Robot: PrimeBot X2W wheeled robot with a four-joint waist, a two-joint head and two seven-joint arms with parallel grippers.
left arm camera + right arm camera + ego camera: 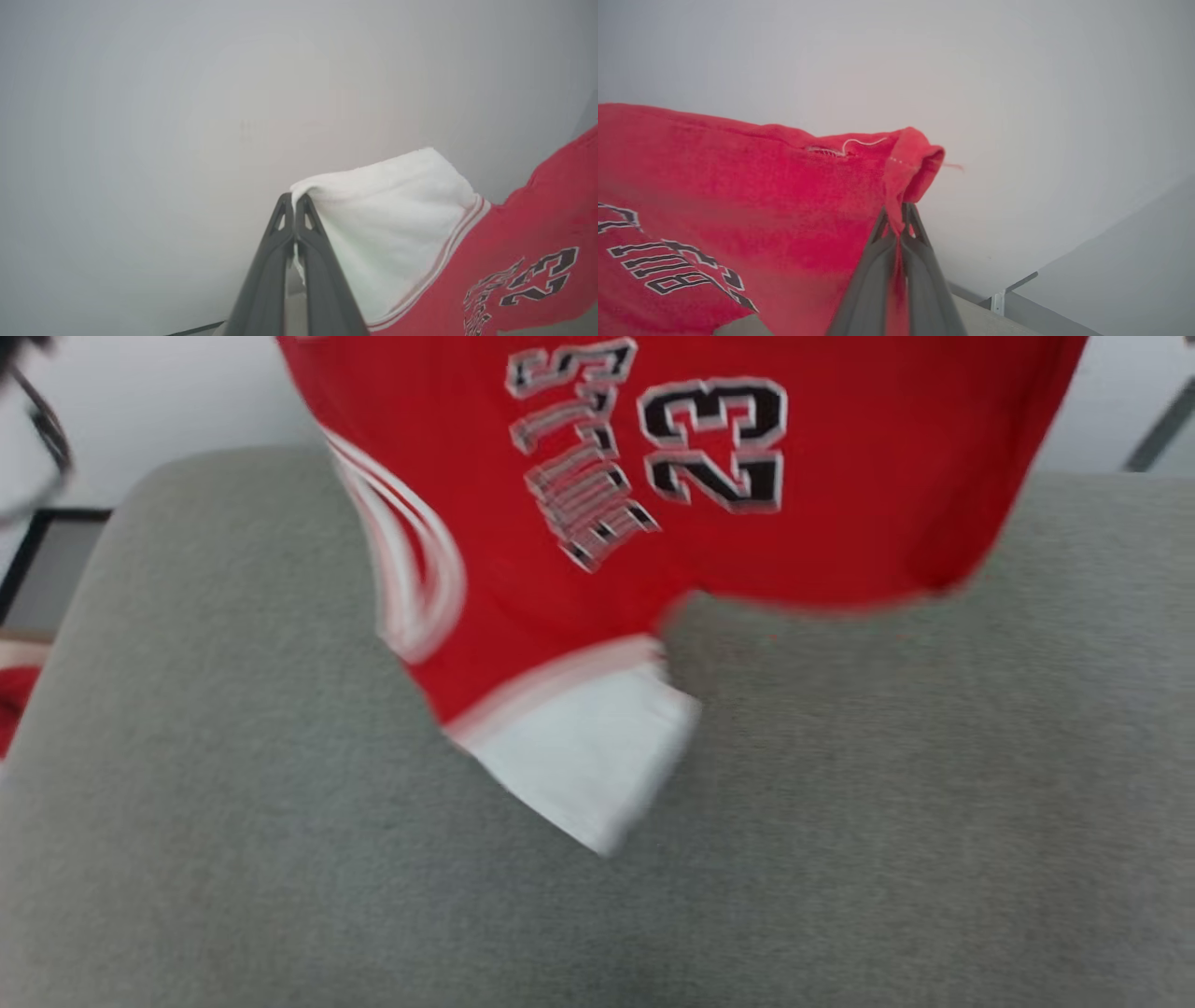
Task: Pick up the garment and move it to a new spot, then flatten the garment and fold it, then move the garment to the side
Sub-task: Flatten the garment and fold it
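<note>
Left gripper (294, 198) is clamping a white sleeve edge and right gripper (899, 207) is clamping a red corner, garment (840, 504) is hanging stretched above the grey surface (887, 821), so the 2 arms should be lowering level and taut, avoiding the loose sleeve bunching underneath.

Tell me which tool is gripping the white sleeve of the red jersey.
The left tool, shut on the white sleeve of the red jersey shirt; the right tool clamps plain red fabric instead.
</note>
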